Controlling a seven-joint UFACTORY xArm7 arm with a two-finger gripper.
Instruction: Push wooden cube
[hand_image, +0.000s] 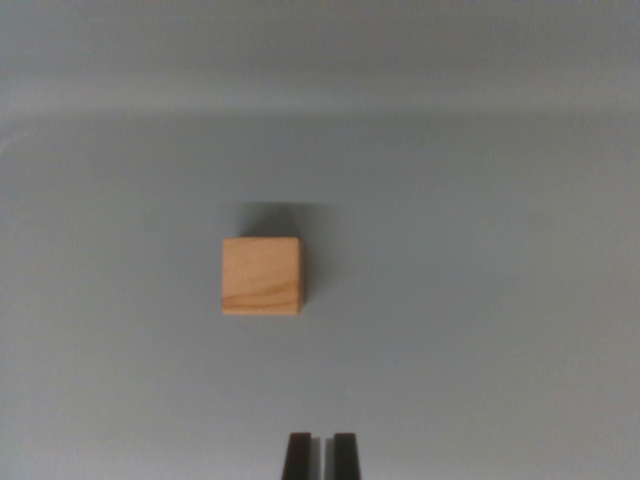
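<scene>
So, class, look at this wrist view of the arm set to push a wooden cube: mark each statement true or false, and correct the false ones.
1. The wooden cube lies on a plain grey surface. True.
2. The tool is touching the cube. False: bare surface separates them.
3. The tool's fingers show at the bottom edge of the view. True.
4. Two cubes are in view. False: only one.
5. The cube sits right of the tool in the wrist view. False: it sits above it, slightly to the wrist view's left.
</scene>
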